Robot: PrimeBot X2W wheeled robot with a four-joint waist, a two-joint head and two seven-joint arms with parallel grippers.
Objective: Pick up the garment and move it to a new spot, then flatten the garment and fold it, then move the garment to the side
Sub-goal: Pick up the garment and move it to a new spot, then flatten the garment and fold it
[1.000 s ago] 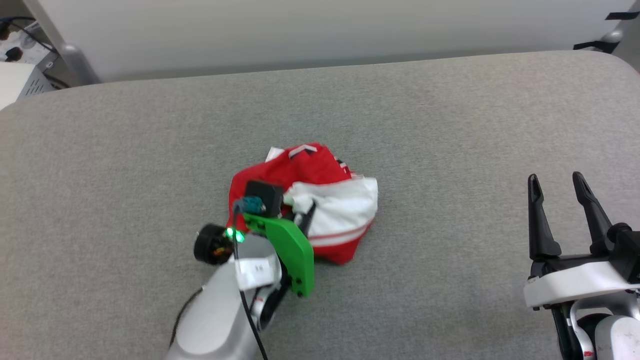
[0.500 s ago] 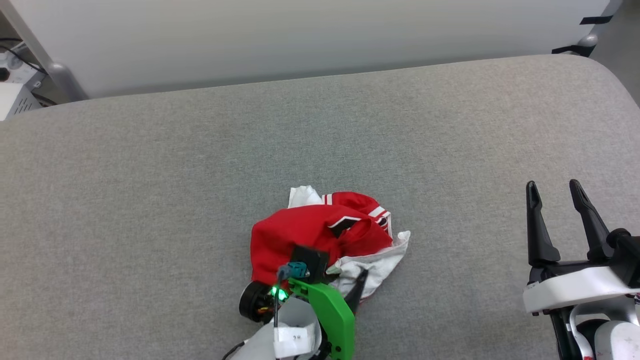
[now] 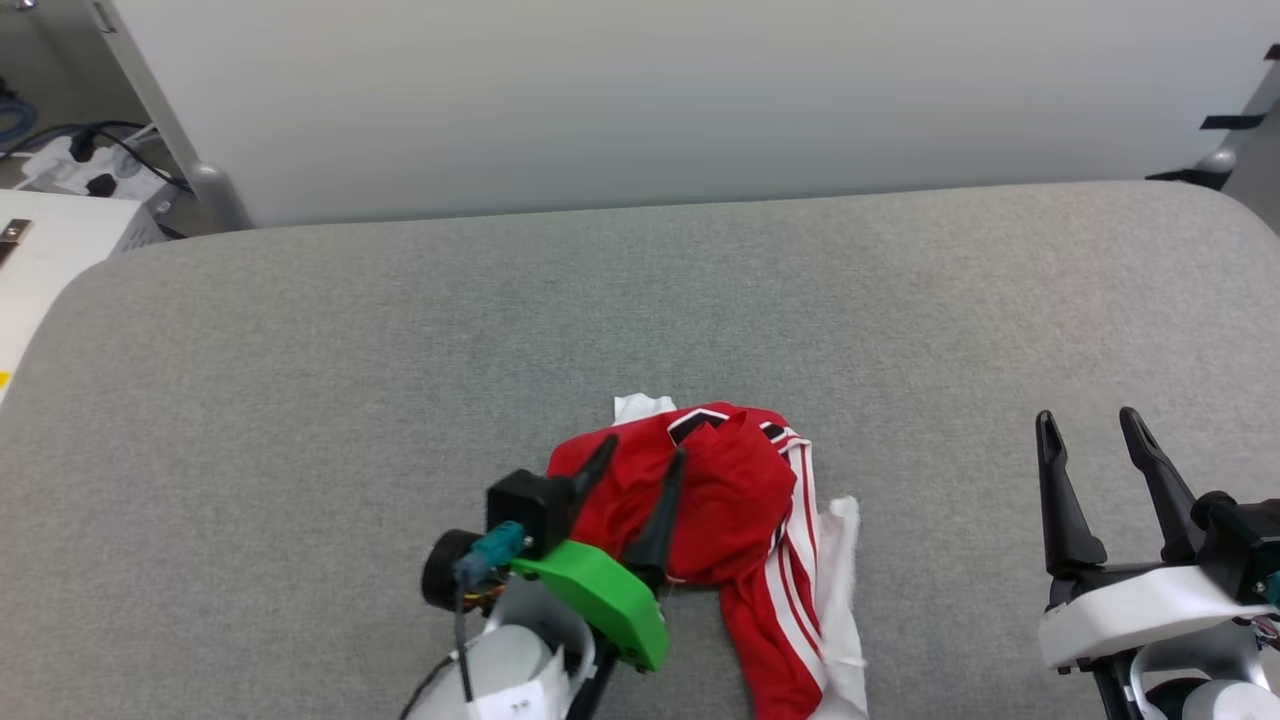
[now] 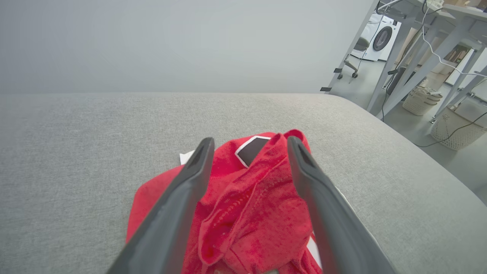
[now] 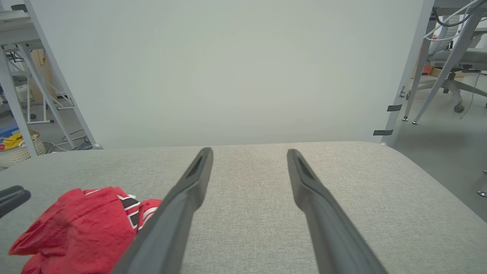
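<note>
Spread wide within the last second, our left gripper (image 3: 644, 448) holds nothing, the garment (image 3: 745, 500) lying crumpled on the table (image 3: 300, 400); we judge flattening comes next.

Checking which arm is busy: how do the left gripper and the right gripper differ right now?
The left gripper sits over the crumpled garment, red cloth between its fingers; the right gripper is over bare grey cushion, apart from it. The left gripper leans rightward; the right gripper points nearly straight ahead. Both stand open.
</note>
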